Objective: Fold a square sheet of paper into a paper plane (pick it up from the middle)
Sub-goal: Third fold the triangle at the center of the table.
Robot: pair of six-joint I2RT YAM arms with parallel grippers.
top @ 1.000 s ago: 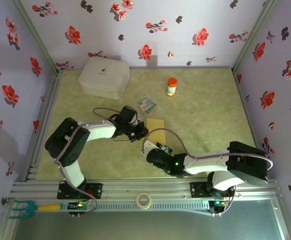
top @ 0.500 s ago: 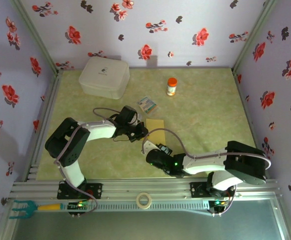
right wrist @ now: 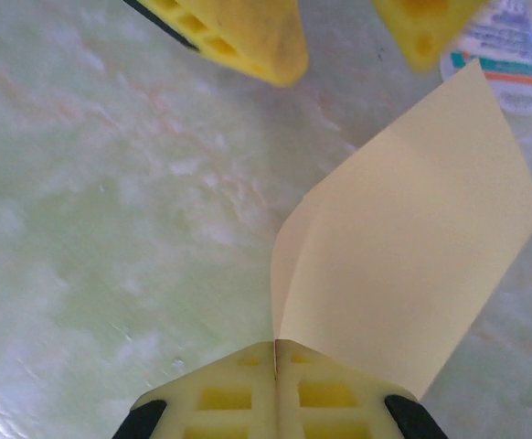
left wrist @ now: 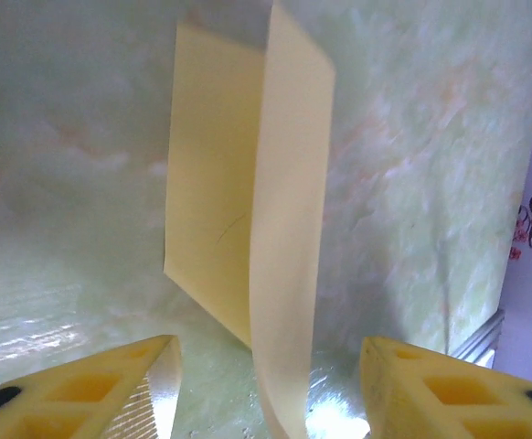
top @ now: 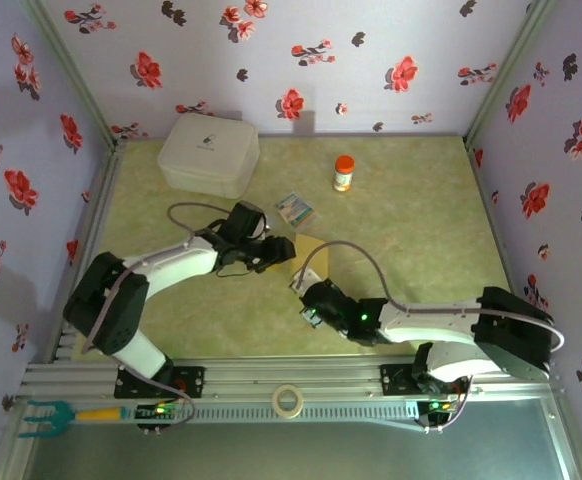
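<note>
A white box point(top: 209, 153) sits on the green desk point(top: 421, 220). Right of the box stands an orange-capped bottle point(top: 343, 172), a small printed packet point(top: 294, 209) lies right and nearer, and a tape roll point(top: 288, 400) is well nearer

At the bottom middle of the frame, the right gripper point(right wrist: 275, 352) has its yellow fingers point(right wrist: 225, 393) pressed together, pinching a corner of the square sheet of paper point(right wrist: 412, 265). The sheet rises from the pinch toward the upper right, bent along a soft crease, with its far corner lifted off the pale green marbled table point(right wrist: 111, 210). Along the top edge the left gripper point(right wrist: 356, 66) shows two yellow fingers standing apart, clear of the paper. A colourful printed packet point(right wrist: 513, 59) lies in the upper right corner, partly behind the sheet.
</note>
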